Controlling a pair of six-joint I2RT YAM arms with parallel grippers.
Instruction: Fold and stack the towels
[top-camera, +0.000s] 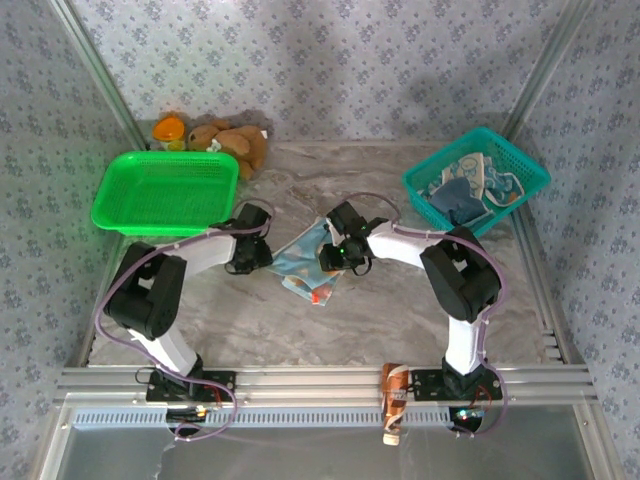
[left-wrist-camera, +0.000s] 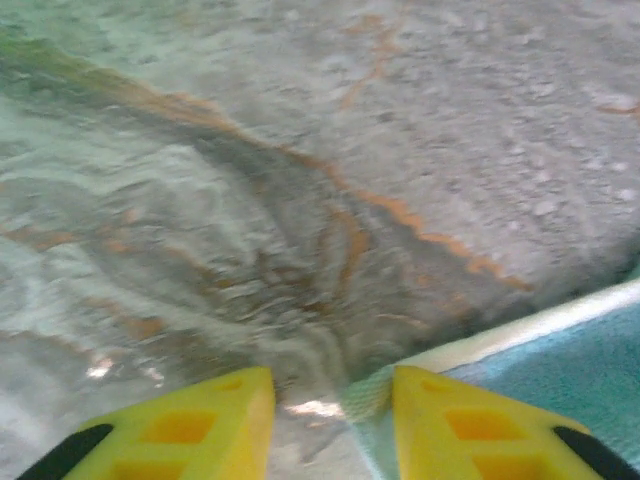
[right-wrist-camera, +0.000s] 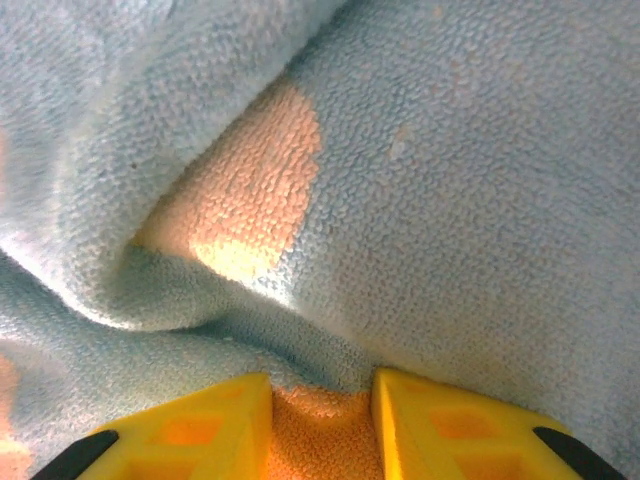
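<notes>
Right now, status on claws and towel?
Left claw open at towel edge. Right claw part open over towel, mid-table. Nothing blocking.

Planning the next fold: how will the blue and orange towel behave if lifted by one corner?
Likely floppy: the blue and orange towel bunches into soft folds at the right pincer. Probably light, since it lies thin on the table. Its looped pile should resist slipping.

In the top view the right claw (top-camera: 336, 260) hides part of the towel (top-camera: 300, 264). The cloths (top-camera: 465, 193) in the basket (top-camera: 516, 151) are too small to count. The left wrist view is blurred, and its edge cuts off the towel.
</notes>
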